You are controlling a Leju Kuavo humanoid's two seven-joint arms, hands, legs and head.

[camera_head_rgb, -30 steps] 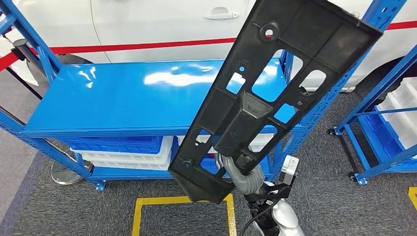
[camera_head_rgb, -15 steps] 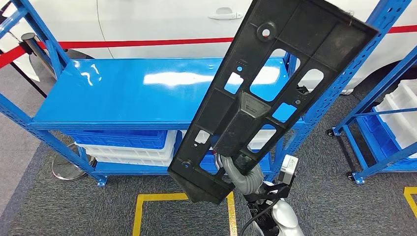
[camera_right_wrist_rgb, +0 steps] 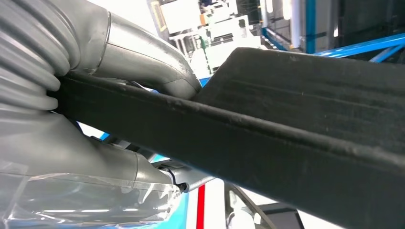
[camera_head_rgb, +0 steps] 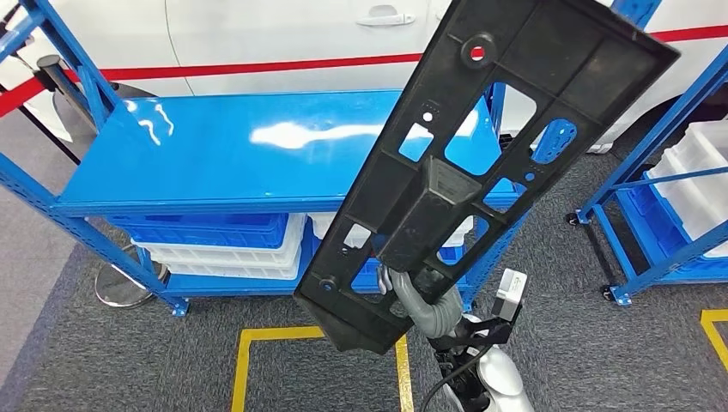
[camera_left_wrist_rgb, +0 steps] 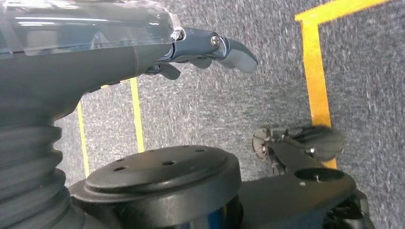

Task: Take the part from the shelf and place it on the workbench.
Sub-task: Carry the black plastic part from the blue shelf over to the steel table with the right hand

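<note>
Right hand (camera_head_rgb: 418, 296) clamped on lower end of part (camera_head_rgb: 481, 163); part raised, tilted, over front of blue shelf (camera_head_rgb: 215, 163). Left hand (camera_left_wrist_rgb: 210, 47) hanging over floor, fingers loosely apart, holding nothing. Recommend: maintain firm grip, keep long end clear of shelf uprights during carry to bench; bench not in view.

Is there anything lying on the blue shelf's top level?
No: the head view shows the shelf's glossy top bare, while the right hand holds the black part up in front of it.
</note>
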